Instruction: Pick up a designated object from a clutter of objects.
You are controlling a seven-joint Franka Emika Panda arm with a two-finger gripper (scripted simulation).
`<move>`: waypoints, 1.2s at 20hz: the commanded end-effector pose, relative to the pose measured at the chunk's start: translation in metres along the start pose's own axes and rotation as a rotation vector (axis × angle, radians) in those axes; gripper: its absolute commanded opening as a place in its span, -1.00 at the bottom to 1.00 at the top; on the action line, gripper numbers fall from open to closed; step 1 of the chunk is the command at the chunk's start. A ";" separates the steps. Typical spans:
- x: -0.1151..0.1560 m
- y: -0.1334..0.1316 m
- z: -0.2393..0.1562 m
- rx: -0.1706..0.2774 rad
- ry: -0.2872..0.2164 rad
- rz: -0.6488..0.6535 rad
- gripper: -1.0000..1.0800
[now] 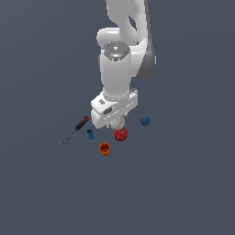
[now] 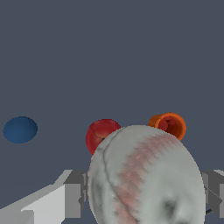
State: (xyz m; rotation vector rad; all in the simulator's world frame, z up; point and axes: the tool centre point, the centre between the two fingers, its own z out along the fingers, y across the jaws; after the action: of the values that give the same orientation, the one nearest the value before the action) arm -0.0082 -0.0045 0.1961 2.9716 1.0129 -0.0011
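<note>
Gripper (image 1: 117,125) clamped on white baseball (image 2: 146,177) at centre of exterior frame, just above red apple (image 1: 121,134), orange cup (image 1: 104,149) lower left

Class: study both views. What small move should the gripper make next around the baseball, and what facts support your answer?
Probably keep the fingers closed and lift. In the wrist view the baseball sits between them, filling the gap, so the gripper seems already closed on it; the red apple lies close beside.

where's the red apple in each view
Exterior view: the red apple sits just below the arm's hand, between the orange cup and the dark blue ball.
Wrist view: the red apple peeks out behind the baseball.
Shared landmark: the orange cup beside it.
</note>
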 end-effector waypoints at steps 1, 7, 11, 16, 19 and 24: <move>0.020 -0.006 -0.023 -0.001 0.001 0.001 -1.00; 0.065 -0.018 -0.069 0.000 0.001 0.001 -1.00; 0.090 -0.024 -0.095 0.000 0.001 0.001 -1.00; 0.118 -0.031 -0.123 0.001 0.001 0.001 -1.00; 0.133 -0.035 -0.139 0.001 0.001 0.001 -1.00; 0.156 -0.040 -0.162 0.001 0.001 0.001 -1.00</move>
State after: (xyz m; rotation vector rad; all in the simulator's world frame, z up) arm 0.0867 0.1174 0.3495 2.9738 1.0124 -0.0025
